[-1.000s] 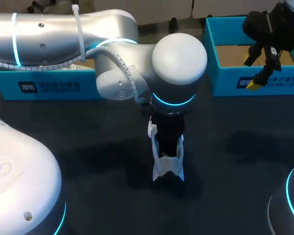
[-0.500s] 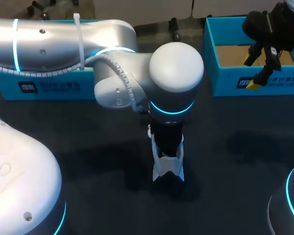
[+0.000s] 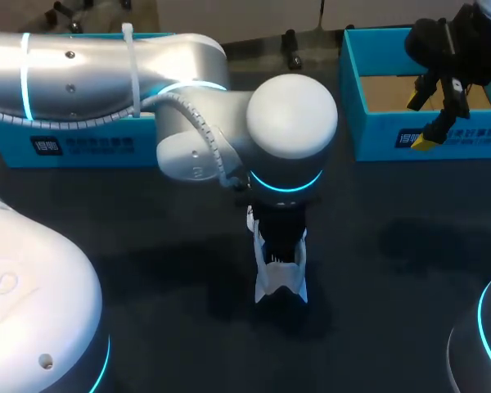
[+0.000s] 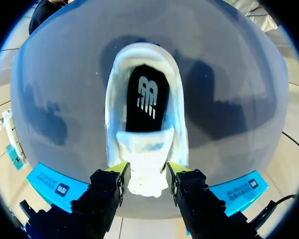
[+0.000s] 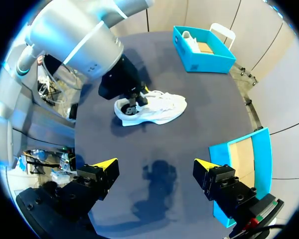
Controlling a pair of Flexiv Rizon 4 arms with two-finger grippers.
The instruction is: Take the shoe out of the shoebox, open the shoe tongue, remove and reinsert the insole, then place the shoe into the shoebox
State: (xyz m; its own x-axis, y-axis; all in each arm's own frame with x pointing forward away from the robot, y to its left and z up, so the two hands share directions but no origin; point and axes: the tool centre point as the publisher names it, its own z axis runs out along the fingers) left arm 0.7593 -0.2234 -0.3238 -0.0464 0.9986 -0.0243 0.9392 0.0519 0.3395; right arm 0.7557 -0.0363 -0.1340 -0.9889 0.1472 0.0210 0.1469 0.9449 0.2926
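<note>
**Left gripper**: fingers part closed, pointing down at a slant over the shoe. The white tongue lies between the two yellow tips and fills the gap from one to the other. The tips press on its edges, so I log it as part closed and gripping the tongue.

**Ahead of the fingers:** the shoe's mouth gapes, and the black insole lies flat in its bed, plainly exposed. The heel end is farthest from the gripper. The shoe stands sole-down on the dark table, outside any box.

**Judgement:**
- With the tongue folded back toward the gripper, the opening is clear. That suits reaching in for the insole.
- The shoe sits in the middle of the table, probably so the wrist can come straight down on it.
- The insole step looks not yet done.

**Right gripper**: fingers wide apart, nothing between them. It hangs high over the table, well apart from the shoe, which keeps it out of the left arm's way.

**Beside the right gripper:** an open blue shoebox with a bare cardboard floor. This is likely the destination.

**Beyond the shoe:** a second blue box with something white inside.
</note>
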